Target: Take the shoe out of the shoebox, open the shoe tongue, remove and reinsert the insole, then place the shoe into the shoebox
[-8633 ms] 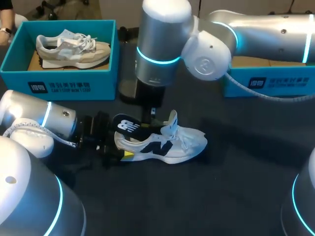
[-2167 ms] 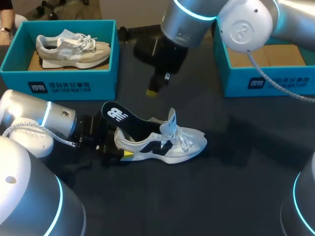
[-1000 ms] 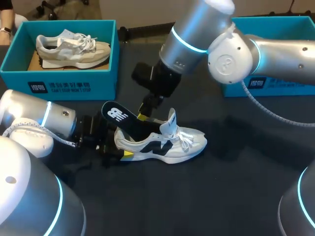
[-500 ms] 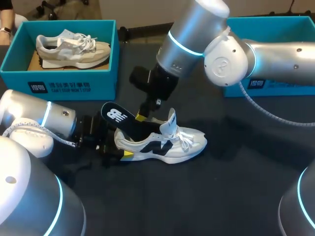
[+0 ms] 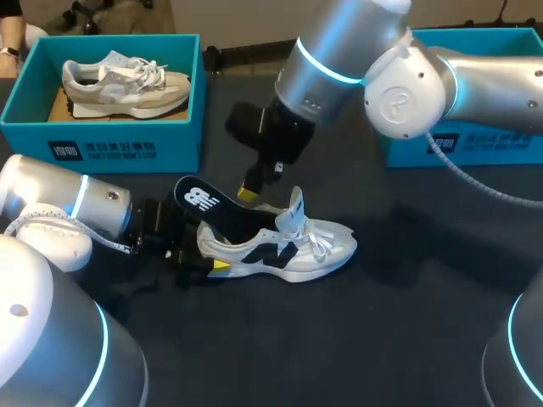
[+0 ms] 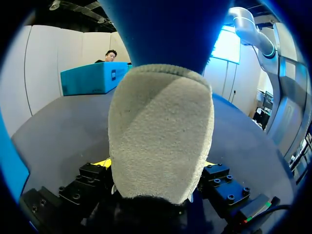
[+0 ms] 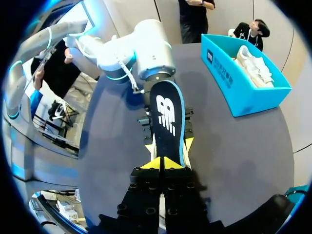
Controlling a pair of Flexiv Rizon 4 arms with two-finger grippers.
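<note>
The white shoe (image 5: 293, 246) lies on its sole on the dark table (image 5: 382, 331), toe towards my right; its heel is hidden in the left end effector (image 5: 208, 256), which is clenched on it; in the left wrist view only slivers of the yellow fingertips (image 6: 104, 162) peep out on either side of a fuzzy, off-white, rounded heel that fills most of the view. The shoe has a dark letter-shaped side patch and white laces; its tongue (image 5: 296, 206) stands upright. The insole (image 5: 206, 202) is flat and dark with a blue edge and a white logo; it juts up and back out of the shoe's opening, its front end hidden inside. The right end effector (image 5: 247, 193) hangs just above the insole, fingers pressed tip to tip; whether it touches the insole I cannot tell. The teal cardboard left shoebox (image 5: 127, 140) carries black print on its wall and holds a beige shoe (image 5: 127, 80); the right shoebox (image 5: 450, 144), the same teal, is largely covered by the right arm.
</note>
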